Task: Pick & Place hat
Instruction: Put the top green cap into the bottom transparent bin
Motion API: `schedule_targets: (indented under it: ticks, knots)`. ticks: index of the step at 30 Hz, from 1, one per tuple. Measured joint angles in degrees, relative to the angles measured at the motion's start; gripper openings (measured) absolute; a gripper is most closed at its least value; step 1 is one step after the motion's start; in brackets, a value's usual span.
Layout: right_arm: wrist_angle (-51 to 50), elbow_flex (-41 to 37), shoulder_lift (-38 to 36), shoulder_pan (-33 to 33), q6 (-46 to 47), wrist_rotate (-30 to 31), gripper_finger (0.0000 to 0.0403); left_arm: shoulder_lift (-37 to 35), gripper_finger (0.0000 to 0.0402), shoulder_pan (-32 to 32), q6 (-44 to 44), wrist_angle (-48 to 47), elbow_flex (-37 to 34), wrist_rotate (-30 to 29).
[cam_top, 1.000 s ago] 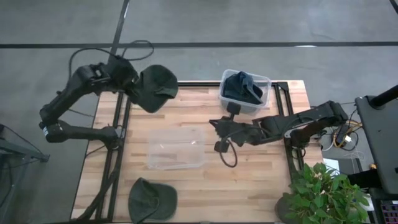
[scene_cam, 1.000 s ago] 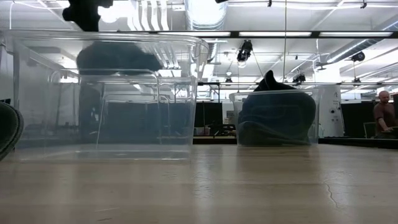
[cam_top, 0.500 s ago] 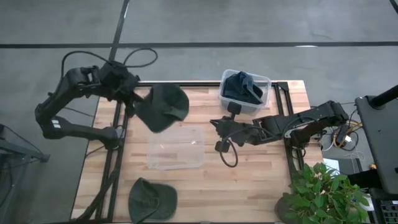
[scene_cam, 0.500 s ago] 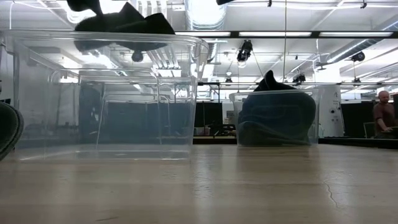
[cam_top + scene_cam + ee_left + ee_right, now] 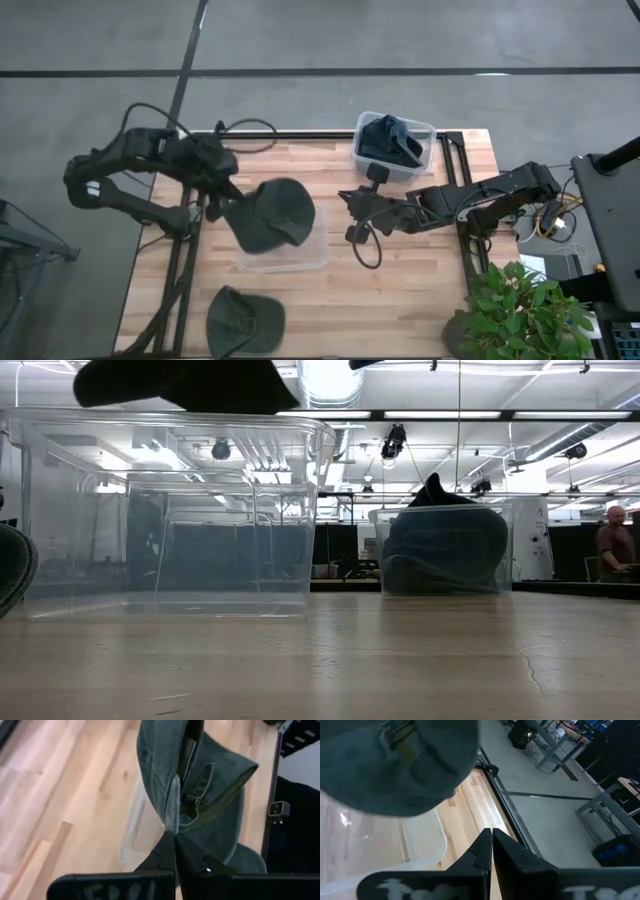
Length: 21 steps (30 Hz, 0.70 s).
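My left gripper (image 5: pixel 228 197) is shut on a dark green cap (image 5: pixel 270 215) and carries it above the large clear bin (image 5: pixel 283 250). The low view shows that cap (image 5: pixel 180 384) above the bin's rim (image 5: pixel 170 422). A second green cap (image 5: pixel 245 320) lies flat on the table near its near edge. My right gripper (image 5: pixel 347 215) is shut and waits just right of the large bin. Its wrist view shows the carried cap (image 5: pixel 395 765) over the bin (image 5: pixel 420 845). My left gripper pinches the cap's fabric edge (image 5: pixel 170 817), beside the inner strap (image 5: pixel 200 785), between its two fingers (image 5: pixel 165 851). It comes from the table's left side. The cap is lifted clear and hangs out past the fingertips over the bin.
A small clear bin (image 5: pixel 395 148) with a dark blue hat (image 5: pixel 445 545) stands at the table's far edge. A potted plant (image 5: pixel 525 310) is at the near right corner. A cable loop (image 5: pixel 367 250) lies by the right arm. A person (image 5: pixel 615 540) stands far behind the table.
My left gripper has swung from beyond the table's far left corner toward the right and near side, still shut on the cap. The cap has travelled with it, clear of the table, and now hangs over the large clear bin.
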Motion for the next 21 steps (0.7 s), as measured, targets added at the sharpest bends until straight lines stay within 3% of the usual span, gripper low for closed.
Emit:
schedule_targets:
  ticks: [9,21]
  knots:
    - [0.0,0.0,0.0,0.0,0.67,0.0,0.0009,4.76,0.0,-6.33,-1.87,6.78,-6.39,-0.02]
    - [0.04,-1.52,-0.02,-0.02,1.0,-0.02,0.0009,9.71,0.0,-7.05,0.08,14.18,-14.05,-0.79]
